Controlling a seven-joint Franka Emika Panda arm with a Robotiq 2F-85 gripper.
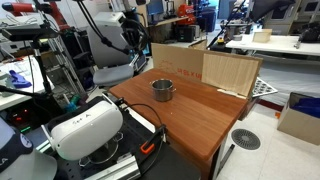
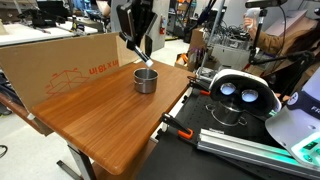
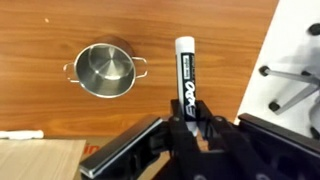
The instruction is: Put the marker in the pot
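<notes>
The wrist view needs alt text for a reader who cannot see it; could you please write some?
Looking down, the gripper holds a black-and-white marker above a wooden table. A small, empty steel pot with two side handles stands on the table, left of the marker in the picture.

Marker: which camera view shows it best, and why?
Wrist view: the marker is large and sharp, held by the gripper, label visible. In an exterior view it is a pale sliver near the pot; elsewhere it is too small to tell.
</notes>
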